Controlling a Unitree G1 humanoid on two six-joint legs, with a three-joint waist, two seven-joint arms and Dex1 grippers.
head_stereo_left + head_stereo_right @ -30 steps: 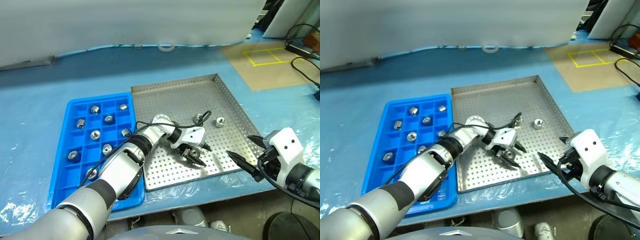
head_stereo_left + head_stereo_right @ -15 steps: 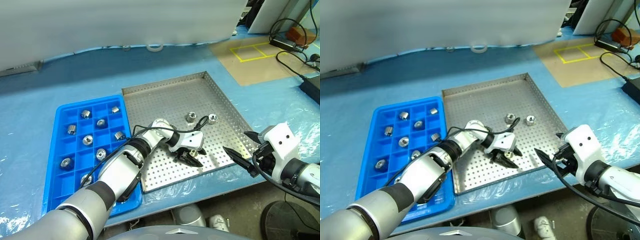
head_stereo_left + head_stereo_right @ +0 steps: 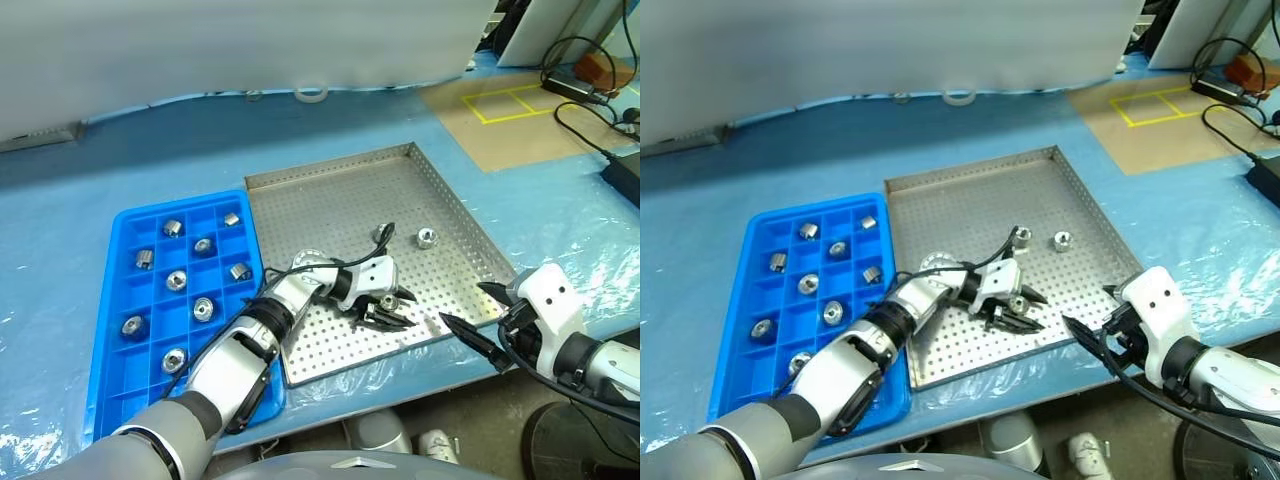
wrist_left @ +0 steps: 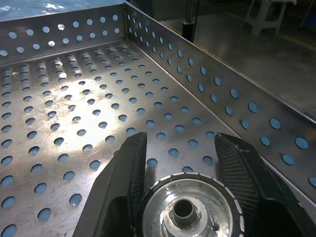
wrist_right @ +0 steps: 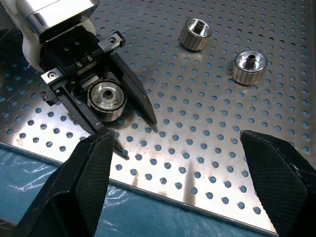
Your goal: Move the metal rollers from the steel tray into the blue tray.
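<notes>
Between the left gripper's (image 5: 129, 129) fingers, low over the steel tray's (image 3: 330, 195) near part, sits one metal roller (image 5: 105, 101), clamped by its ribbed sides. Two more rollers (image 3: 426, 237) lie farther back. Lift straight before swinging left to the blue tray (image 3: 118, 330), choosing an empty cell. The right gripper (image 3: 480, 312) hangs spread wide, empty. Whether the roller has cleared the floor is hard to tell.

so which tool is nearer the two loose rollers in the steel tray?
Left. The left tool, shut on a roller, sits in the steel tray just short of the loose rollers. The right tool hovers at the tray's near edge.
</notes>
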